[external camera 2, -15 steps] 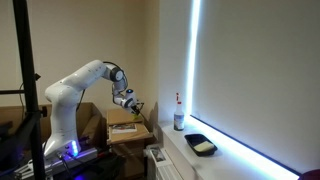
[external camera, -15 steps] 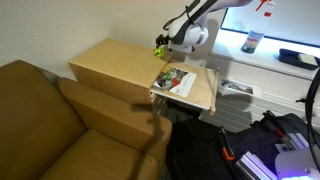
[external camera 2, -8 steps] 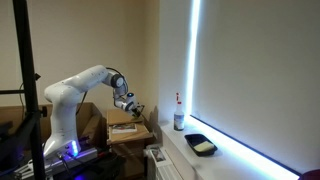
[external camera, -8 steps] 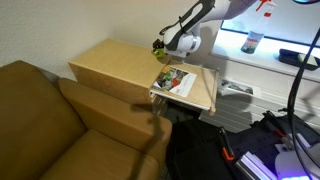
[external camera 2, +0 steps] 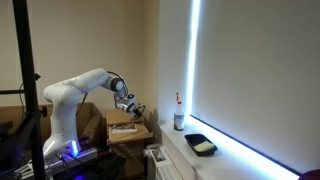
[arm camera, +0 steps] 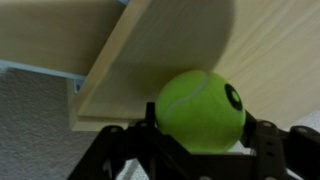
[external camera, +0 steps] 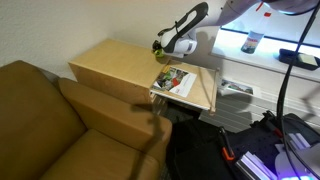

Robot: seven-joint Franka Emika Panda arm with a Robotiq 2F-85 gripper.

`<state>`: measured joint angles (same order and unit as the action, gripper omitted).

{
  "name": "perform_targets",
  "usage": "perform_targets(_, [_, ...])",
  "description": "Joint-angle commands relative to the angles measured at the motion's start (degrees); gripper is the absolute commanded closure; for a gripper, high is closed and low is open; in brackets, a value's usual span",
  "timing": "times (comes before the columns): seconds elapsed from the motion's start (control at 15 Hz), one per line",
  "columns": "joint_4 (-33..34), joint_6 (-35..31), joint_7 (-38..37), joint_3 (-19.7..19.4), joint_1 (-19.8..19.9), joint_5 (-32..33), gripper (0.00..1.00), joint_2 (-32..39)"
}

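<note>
A brown leather sofa (external camera: pixel 60 110) sits leftmost, beside a light wooden tabletop (external camera: pixel 110 65). At its far edge, a yellow-green tennis ball (arm camera: pixel 200 108) sits between the black hand's (arm camera: pixel 205 130) fingers. Whether they pinch it, I cannot tell. A colourful magazine (external camera: pixel 174 80) lies rightward.

A home-like living room; a brown sofa (external camera: pixel 45 115) fills the 8 o'clock corner, beside a low wooden worktop (external camera: pixel 110 62) bearing a magazine (external camera: pixel 174 80); a bottle (external camera 2: pixel 179 121) stands on the bright windowsill (external camera 2: pixel 235 160).
</note>
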<state>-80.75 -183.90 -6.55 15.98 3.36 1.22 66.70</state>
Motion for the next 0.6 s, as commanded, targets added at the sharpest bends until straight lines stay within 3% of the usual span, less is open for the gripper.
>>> perform_targets(0.0, [2.76, 1.29, 1.41, -0.13, -0.49, -2.01, 0.56, 1.41])
perform_targets(0.27, [-3.74, 6.17, -0.78, -2.31, -0.80, -5.11, 0.59, -5.61])
perform_targets(0.53, [-14.49, 16.45, -1.48, -1.43, 1.83, -9.41, 0.59, -17.57])
